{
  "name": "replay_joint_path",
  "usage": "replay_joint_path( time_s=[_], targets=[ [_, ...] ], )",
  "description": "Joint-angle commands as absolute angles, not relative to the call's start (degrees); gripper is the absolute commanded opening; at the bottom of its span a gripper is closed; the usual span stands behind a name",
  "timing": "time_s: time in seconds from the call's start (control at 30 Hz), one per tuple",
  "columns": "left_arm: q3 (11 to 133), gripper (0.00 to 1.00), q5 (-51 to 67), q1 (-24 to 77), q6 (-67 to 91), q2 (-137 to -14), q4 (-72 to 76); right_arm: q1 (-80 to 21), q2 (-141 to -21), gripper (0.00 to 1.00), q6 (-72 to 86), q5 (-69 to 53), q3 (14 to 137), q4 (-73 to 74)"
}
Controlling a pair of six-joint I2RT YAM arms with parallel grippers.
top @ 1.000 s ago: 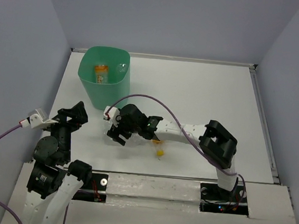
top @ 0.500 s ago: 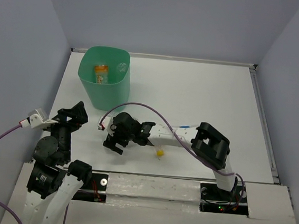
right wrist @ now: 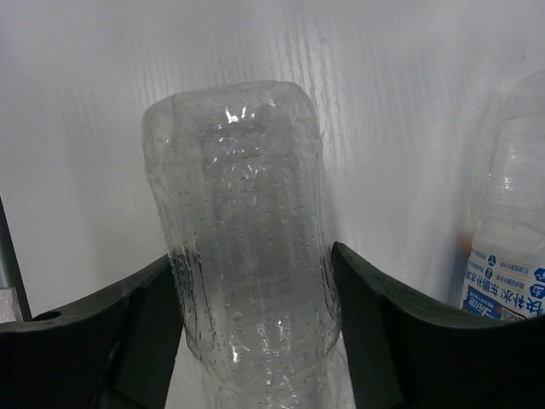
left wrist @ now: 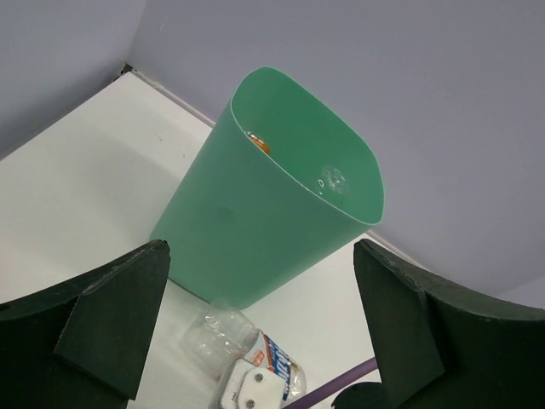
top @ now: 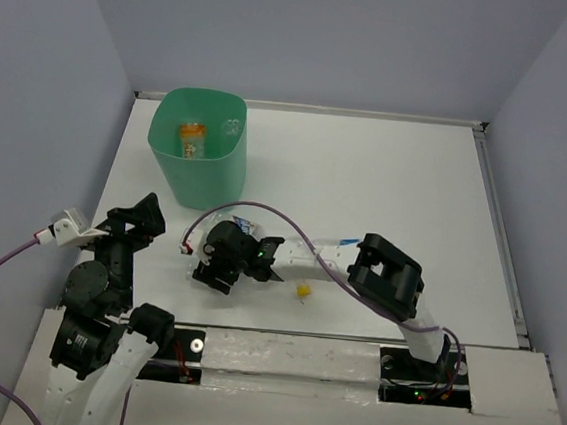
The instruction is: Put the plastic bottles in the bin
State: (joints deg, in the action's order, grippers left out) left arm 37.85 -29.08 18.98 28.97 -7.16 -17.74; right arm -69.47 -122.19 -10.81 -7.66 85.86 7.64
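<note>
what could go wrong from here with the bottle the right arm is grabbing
1. The clear bottle looks ribbed and thin-walled, and the right gripper has it only by its sides, so it could slip or buckle on the lift.
2. The labelled bottle lies right beside it, so the lift may knock it rolling.
3. The bin is tall and close, so a low carry could hit its wall and tip it.

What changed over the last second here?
The right gripper moved down and slightly nearer; its jaws now touch both sides of the clear ribbed plastic bottle lying on the white table. The open left gripper, the mint-green plastic bin and the small yellow piece stayed put.
</note>
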Motion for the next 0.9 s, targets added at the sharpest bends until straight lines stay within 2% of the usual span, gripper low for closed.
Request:
replay_joint_path(
  time_s=[0.0, 0.2, 0.3, 0.5, 0.67, 0.87],
  targets=[
    [39.0, 0.99, -30.6, 18.6, 28.3, -6.3, -15.2, -70.0, -118.3, 0.56, -9.6, -6.7, 86.0, 4.2],
    [39.1, 0.99, -30.7, 18.6, 28.3, -6.2, -15.2, -70.0, -109.2, 0.49, -6.9, -3.8, 81.4, 0.7],
    [39.2, 0.99, -30.8, 18.6, 28.5, -6.1, -15.2, -70.0, -102.8, 0.48, -7.0, 2.3, 80.0, -3.3],
    [39.3, 0.99, -31.3, 18.8, 28.7, -5.4, -15.5, -63.5, -96.3, 0.46, -7.5, 8.5, 85.5, -7.4],
    [39.1, 0.99, -31.0, 19.3, 28.7, -5.2, -15.4, -57.2, -99.2, 0.45, -3.6, 4.3, 95.4, -16.2],
    [38.6, 0.99, -29.5, 20.1, 28.8, -4.8, -15.3, -53.4, -113.7, 0.43, -2.0, 2.7, 114.0, -29.9]
  ],
)
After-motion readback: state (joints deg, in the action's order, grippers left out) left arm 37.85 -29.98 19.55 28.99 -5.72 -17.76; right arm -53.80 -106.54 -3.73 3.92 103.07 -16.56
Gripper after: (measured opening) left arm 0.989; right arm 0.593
